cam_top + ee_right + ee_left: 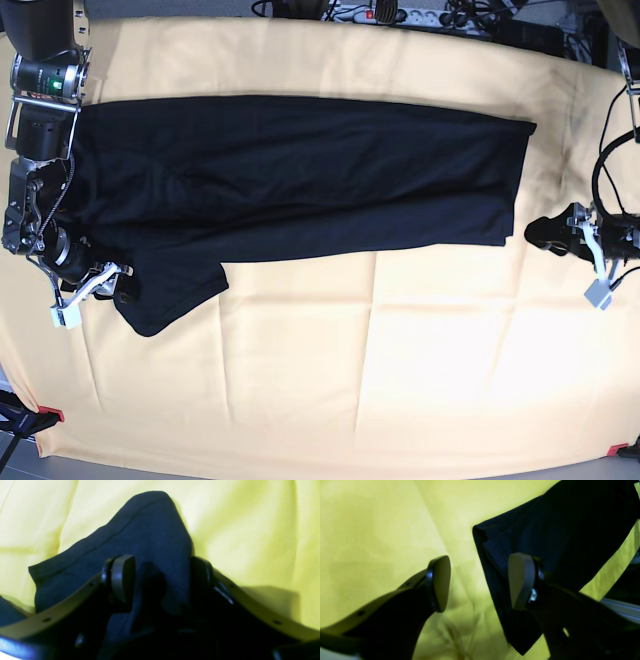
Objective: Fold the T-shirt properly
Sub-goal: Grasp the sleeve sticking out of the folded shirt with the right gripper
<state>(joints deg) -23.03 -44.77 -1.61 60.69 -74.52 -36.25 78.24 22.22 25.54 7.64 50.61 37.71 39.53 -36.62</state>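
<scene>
The black T-shirt (300,170) lies spread flat across the far half of the table, one sleeve (165,295) sticking out toward the front left. My right gripper (122,283) is open at that sleeve. In the right wrist view the sleeve (140,530) runs between the wide-apart fingers (123,577) of the right gripper (161,577), not pinched. My left gripper (535,235) hovers open at the shirt's right lower corner. In the left wrist view the left gripper (482,582) straddles the edge of the T-shirt (557,530), and one pad (522,580) is over the fabric.
A pale yellow-cream cloth (350,380) covers the whole table under the shirt. Cables and a power strip (400,12) run along the back edge. Red clips (50,413) hold the cloth at the front corners. A metal rail (620,607) shows past the cloth's edge.
</scene>
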